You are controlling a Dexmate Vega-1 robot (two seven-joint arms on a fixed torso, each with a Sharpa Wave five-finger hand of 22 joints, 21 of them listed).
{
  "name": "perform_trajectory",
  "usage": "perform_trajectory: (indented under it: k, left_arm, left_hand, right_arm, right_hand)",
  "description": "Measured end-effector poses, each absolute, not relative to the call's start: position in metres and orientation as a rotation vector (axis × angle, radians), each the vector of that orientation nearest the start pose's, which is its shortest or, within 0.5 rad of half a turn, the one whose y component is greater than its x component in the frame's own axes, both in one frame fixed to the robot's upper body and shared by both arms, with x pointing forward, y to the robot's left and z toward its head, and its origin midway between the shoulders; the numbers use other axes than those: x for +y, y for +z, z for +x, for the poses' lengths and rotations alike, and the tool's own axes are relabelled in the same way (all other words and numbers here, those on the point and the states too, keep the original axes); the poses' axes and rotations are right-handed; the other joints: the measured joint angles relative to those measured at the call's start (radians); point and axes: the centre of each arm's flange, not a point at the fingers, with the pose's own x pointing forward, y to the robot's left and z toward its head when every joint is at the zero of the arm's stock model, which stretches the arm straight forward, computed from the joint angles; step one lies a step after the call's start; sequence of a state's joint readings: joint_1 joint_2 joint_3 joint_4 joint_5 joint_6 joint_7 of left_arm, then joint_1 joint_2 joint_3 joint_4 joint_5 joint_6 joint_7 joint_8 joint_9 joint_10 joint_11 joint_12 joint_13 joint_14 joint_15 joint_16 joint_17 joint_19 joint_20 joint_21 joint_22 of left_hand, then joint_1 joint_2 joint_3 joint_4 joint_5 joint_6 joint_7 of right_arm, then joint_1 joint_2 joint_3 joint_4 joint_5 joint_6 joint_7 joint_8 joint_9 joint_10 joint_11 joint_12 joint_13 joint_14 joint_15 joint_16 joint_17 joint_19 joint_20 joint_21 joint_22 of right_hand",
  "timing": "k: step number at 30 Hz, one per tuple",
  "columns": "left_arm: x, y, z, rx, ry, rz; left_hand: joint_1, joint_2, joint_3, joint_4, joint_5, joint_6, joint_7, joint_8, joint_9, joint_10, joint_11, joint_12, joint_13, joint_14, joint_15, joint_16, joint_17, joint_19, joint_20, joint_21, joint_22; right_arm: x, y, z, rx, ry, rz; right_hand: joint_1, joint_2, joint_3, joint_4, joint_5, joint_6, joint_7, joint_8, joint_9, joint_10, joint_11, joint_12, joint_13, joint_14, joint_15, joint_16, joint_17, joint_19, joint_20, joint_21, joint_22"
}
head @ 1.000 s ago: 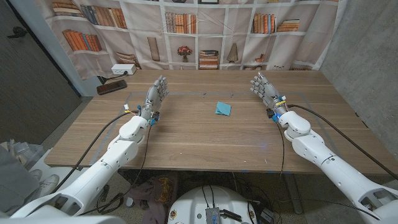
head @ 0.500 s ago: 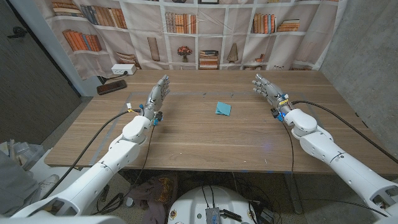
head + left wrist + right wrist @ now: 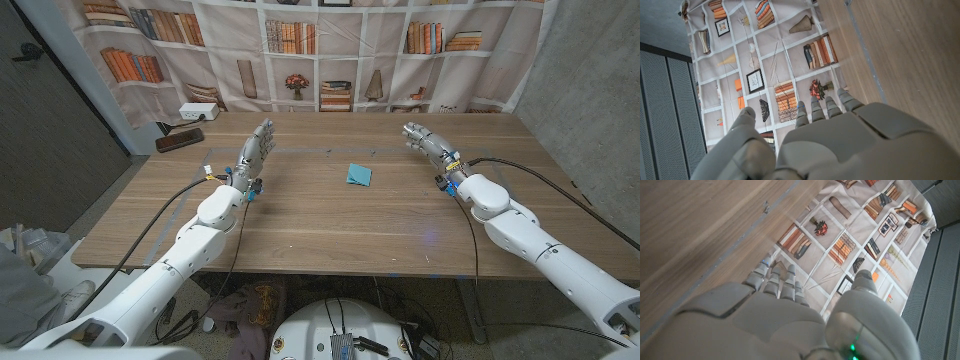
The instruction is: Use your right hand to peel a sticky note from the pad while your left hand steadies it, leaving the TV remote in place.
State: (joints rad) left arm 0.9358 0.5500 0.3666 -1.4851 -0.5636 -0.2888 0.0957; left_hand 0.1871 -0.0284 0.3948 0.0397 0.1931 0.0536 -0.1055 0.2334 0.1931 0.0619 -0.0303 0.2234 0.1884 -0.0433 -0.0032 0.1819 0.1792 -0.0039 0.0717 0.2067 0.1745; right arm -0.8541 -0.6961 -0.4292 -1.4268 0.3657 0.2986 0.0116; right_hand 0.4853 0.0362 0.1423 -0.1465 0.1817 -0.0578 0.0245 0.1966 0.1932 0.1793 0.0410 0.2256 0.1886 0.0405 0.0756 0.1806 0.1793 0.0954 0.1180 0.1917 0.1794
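On the wooden tabletop a small blue pad of sticky notes lies flat near the middle, a little toward the far side, with nothing touching it. The left hand is raised over the tabletop's left part, its fingers straight and close together, pointing toward the far edge, and it holds nothing; it is well apart from the pad. The right hand is raised over the right part, its fingers stretched out and slightly spread, tilted toward the far-left, also empty, and also well apart from the pad. The pad sits between the two hands, somewhat nearer the right one. In the left wrist view the palm side of the left hand shows with its fingertips reaching toward the bookshelf-printed backdrop, with bare wood beside it. In the right wrist view the right hand is seen the same way, fingers extended and nothing between them, a small green light glowing near the thumb's base. At the far left corner of the tabletop a dark flat remote lies at an angle, and just behind it stands a white box; both are far from either hand. Black cables run along each forearm to the wrists. The backdrop hangs behind the tabletop's far edge.
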Motion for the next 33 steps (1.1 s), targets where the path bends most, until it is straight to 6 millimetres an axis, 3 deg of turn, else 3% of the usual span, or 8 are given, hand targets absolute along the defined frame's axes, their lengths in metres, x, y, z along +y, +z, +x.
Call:
perform_trajectory:
  k: [7, 33]
  left_arm:
    - [0.271, -0.025, 0.618, -0.652, -0.184, 0.001]
    - [0.269, -0.025, 0.623, -0.633, -0.194, -0.007]
  left_hand:
    - [0.0, 0.0, 0.0, 0.0, 0.0, 0.004, 0.004, -0.001, 0.0, 0.0, 0.0, 0.0, 0.0, 0.0, 0.0, 0.0, 0.0, 0.0, 0.0, 0.0, 0.0]
    - [0.0, 0.0, -0.004, -0.004, 0.0, 0.004, 0.004, -0.008, 0.0, 0.005, 0.005, 0.0, 0.0, 0.0, 0.0, 0.0, 0.0, 0.011, 0.0, -0.004, 0.0]
  right_arm:
    - [-0.291, -0.004, 0.623, -0.667, 0.245, -0.499]
    - [-0.278, 0.001, 0.622, -0.687, 0.263, -0.816]
  right_hand:
    - [0.013, -0.003, 0.004, -0.004, 0.0, -0.018, 0.004, -0.005, 0.005, -0.008, 0.014, -0.006, 0.0, -0.007, 0.007, 0.0, 0.0, -0.009, 0.009, 0.0, 0.0]
    - [0.036, -0.017, 0.008, -0.008, 0.0, -0.086, 0.011, -0.016, 0.005, -0.002, 0.019, -0.006, 0.005, -0.018, 0.009, 0.0, 0.0, -0.023, 0.012, 0.0, 0.0]
